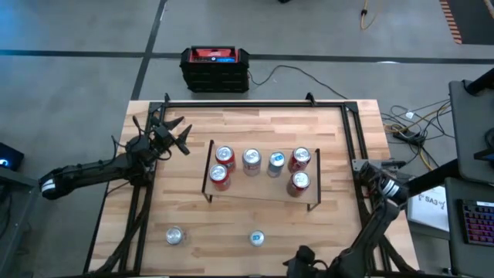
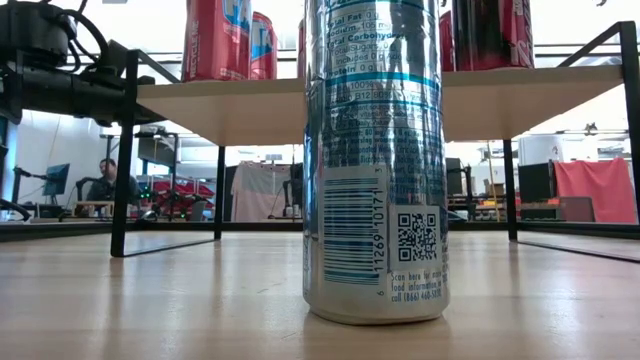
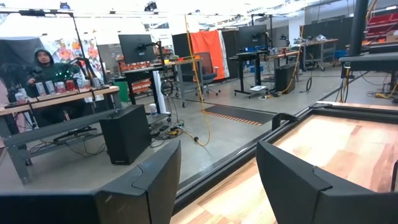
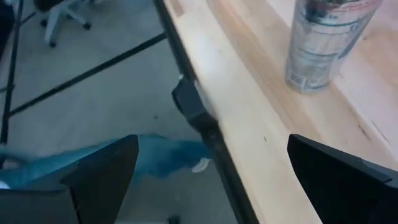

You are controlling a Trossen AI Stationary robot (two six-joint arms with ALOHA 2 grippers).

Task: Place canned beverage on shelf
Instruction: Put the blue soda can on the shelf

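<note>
The shelf (image 1: 262,194) stands mid-table on black legs, with several red and silver cans on its board (image 2: 250,105). Two more cans stand upright on the tabletop near its front edge: a silver one (image 1: 175,235) at the left and a silver-blue one (image 1: 257,238) (image 2: 375,160) (image 4: 326,46) in the middle. My right gripper (image 1: 302,261) (image 4: 211,180) hovers open over the table's near edge, right of the silver-blue can and apart from it. My left gripper (image 1: 174,133) (image 3: 217,186) waits open at the far left, with nothing between its fingers.
A black frame (image 1: 255,103) runs along the table's edges. A black and red box (image 1: 215,68) sits on the floor behind the table. Bare tabletop (image 1: 216,239) lies between the two loose cans. A person (image 3: 46,68) sits at a desk in the room beyond.
</note>
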